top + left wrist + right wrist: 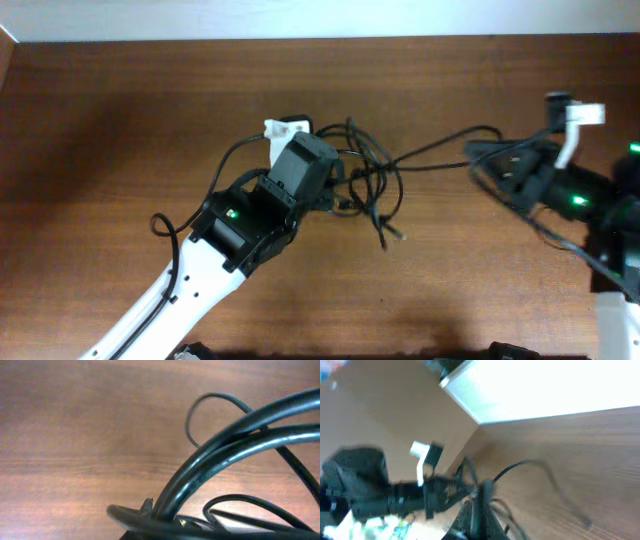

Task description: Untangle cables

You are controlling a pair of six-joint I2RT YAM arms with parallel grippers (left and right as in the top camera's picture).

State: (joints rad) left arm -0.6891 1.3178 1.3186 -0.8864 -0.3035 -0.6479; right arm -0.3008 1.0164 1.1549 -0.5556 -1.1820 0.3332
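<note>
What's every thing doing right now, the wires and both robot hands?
cables: tangled in a knot, held up above the table.
left hand: over the knot; shut on the cable.
right hand: at the end of one strand; shut.

Surface: brown wood-grain tabletop (100,130), pale strip along far edge. Near centre: tangle of thin black cables (372,180), loops overlapping, held up above wood. One strand runs out to right above bare top. Nearer edge: loose cable end (399,236), just beside tangle.
</note>
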